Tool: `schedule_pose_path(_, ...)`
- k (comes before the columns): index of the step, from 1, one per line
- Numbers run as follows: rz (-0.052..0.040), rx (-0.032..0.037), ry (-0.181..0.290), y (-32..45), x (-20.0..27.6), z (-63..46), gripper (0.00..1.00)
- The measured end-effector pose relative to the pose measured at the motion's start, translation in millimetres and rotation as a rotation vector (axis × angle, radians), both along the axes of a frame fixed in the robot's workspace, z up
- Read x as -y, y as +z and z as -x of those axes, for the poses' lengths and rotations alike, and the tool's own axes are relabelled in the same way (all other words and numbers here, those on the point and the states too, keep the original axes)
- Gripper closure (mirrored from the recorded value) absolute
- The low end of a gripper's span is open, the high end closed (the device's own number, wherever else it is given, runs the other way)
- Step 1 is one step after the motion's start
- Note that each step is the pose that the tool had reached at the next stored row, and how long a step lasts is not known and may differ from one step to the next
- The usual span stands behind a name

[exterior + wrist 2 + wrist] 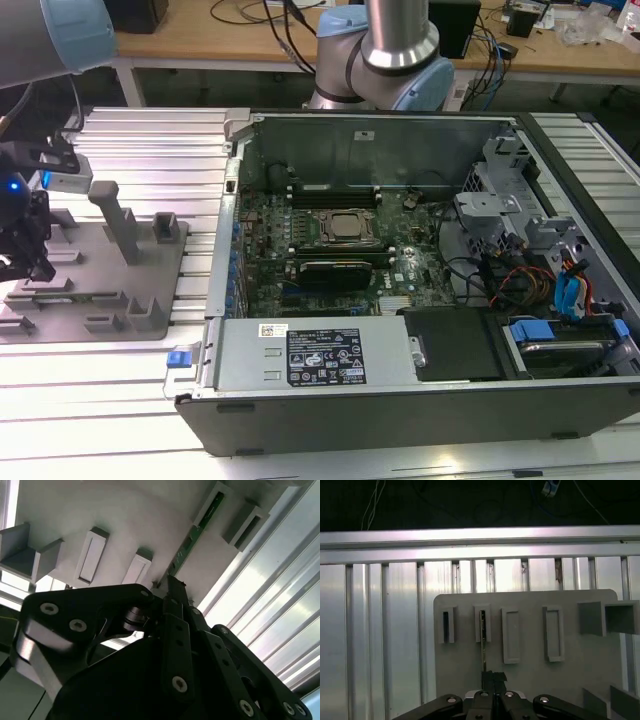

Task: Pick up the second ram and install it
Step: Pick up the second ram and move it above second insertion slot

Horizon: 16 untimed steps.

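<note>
Hovering over the grey tray at the exterior view's left, the gripper is clamping tight on the near end of the second ram, which is standing on edge in a tray slot, while the open computer case is sitting further to that view's right.

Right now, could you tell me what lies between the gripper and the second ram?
Nothing: in both wrist views the gripper meets the near end of the second ram, with no gap showing between them.

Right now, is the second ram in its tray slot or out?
In: the second ram has one end inside a grey holder.
</note>
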State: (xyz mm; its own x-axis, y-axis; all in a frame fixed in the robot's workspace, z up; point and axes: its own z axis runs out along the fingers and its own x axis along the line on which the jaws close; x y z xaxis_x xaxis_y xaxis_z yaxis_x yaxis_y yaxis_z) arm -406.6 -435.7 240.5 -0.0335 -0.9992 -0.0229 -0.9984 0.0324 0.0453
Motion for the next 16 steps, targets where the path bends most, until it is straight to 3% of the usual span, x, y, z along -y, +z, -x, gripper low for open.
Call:
schedule_pose_path(6, 0.0005, -0.0001, 0.014, -10.1, 3.4, 0.1, 0.92)
schedule_pose_path(11, 0.0005, 0.0, 0.014, -10.3, 3.4, 0.0, 0.92)
schedule_pose_path(14, 0.0003, 0.002, 0.015, -12.1, 3.5, 0.0, 0.72)
schedule_pose_path(16, 0.0004, 0.0073, 0.021, -15.6, 3.5, 0.4, 0.72)
